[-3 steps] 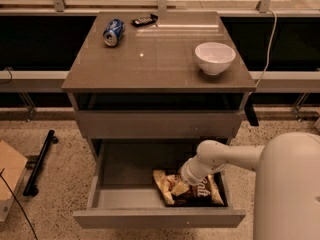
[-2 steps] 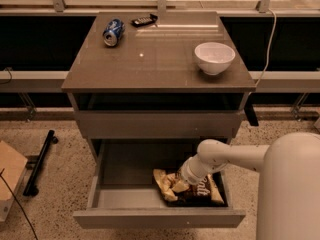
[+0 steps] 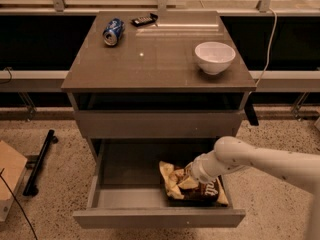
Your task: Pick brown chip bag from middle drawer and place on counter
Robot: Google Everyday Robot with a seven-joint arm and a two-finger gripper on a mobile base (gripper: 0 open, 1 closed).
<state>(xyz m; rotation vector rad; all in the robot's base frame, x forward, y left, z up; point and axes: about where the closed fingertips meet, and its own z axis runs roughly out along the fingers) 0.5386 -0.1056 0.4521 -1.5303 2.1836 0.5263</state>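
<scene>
The middle drawer (image 3: 159,218) is standing pulled out at the bottom of the grey cabinet. The brown chip bag (image 3: 200,193) is being lifted inside it, off the drawer floor in the right front corner, close to the low front wall. The bag is crumpled, showing its dark brown middle with white letters, and one pale yellow end is pointing to the left. The white arm (image 3: 260,161) is reaching in from the right and going down over the right side of the drawer. The hand (image 3: 187,177) is sitting on the upper left part of the bag and touching it. The thick wrist is covering most of the hand, which is clamped on the bag. Above the open drawer, a plain grey drawer front (image 3: 157,124) is staying closed. On the glossy tabletop (image 3: 160,64), a blue soda can (image 3: 113,31) is lying on its side at the back left. A small black object (image 3: 144,20) is lying just beside the can, at the back edge. A white bowl (image 3: 214,57) is standing upright on the right side, well apart from the can. On the speckled floor to the left of the cabinet, a black bar (image 3: 40,161) is lying near a piece of cardboard (image 3: 10,176).
</scene>
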